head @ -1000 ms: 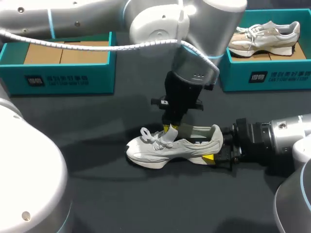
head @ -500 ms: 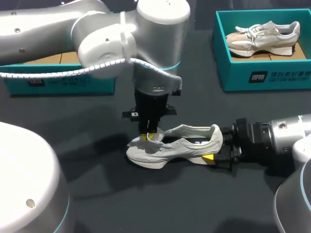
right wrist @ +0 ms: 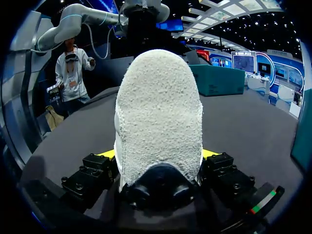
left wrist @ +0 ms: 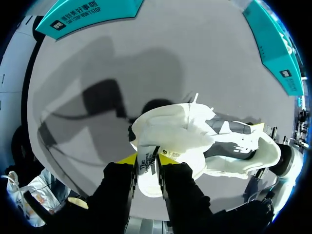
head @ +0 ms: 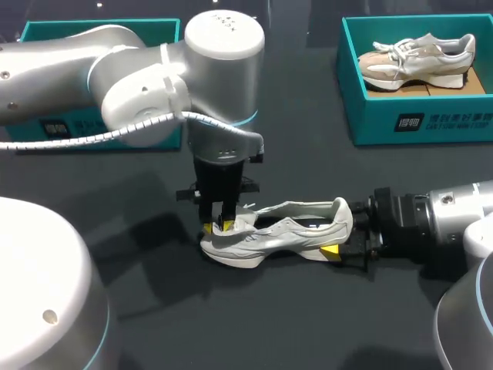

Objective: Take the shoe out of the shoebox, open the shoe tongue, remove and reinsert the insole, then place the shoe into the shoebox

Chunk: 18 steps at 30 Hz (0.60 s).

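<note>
White shoe (head: 281, 231) sits on the dark worktop (head: 308, 324), toe to the left, its heel clamped in the right claw (right wrist: 158, 155). The left claw (head: 219, 227) pinches the tongue (left wrist: 146, 168) over the toe. I'd draw it leftward gently and hold the heel firm.

The shoe (head: 285, 231) is pale cloth with a smooth sole; its heel (right wrist: 158, 112) looks rough and nubbly. The desk (head: 231, 324) is dark, matt and smooth. The left arm (head: 139, 92) has a glossy silver shell. The teal box (head: 370, 123) looks like matt card.
</note>
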{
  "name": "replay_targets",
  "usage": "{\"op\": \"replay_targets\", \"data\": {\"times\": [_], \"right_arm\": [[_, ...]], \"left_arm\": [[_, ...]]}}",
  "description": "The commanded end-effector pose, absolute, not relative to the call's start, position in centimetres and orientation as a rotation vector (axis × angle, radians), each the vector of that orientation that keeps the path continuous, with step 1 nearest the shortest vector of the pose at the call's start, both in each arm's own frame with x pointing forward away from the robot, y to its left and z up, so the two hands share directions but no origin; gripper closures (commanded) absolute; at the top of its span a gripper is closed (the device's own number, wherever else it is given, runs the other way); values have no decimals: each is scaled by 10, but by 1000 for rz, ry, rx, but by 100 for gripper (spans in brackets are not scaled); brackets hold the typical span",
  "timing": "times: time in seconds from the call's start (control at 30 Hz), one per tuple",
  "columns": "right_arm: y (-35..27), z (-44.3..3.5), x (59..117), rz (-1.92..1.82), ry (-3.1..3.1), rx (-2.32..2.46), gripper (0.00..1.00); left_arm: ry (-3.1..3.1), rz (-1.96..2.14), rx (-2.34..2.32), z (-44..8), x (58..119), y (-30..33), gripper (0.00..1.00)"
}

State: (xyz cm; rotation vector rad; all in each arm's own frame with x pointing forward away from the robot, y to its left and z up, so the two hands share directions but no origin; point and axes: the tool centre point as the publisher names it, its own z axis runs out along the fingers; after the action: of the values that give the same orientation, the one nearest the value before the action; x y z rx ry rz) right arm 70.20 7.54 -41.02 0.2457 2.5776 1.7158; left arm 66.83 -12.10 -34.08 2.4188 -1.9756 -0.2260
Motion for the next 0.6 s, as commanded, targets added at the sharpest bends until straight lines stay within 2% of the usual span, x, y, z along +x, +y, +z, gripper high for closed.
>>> {"op": "replay_targets", "data": {"times": [0.03,0.23,0.33,0.4,0.6], "right_arm": [[75,-411,701,1710,2581,248,100],[75,-411,701,1710,2581,248,100],[75,-411,701,1710,2581,248,100],[75,-411,701,1710,2581,248,100],[75,-411,701,1710,2581,248,100]], "left_arm": [[-1976,-235,2421,-341,666,-117,64],[-2008,-254,2427,-336,660,-108,48],[-2013,-269,2430,-337,658,-104,36],[-2008,-258,2428,-332,657,-103,35],[-2024,-88,2380,-298,662,-116,41]]}}
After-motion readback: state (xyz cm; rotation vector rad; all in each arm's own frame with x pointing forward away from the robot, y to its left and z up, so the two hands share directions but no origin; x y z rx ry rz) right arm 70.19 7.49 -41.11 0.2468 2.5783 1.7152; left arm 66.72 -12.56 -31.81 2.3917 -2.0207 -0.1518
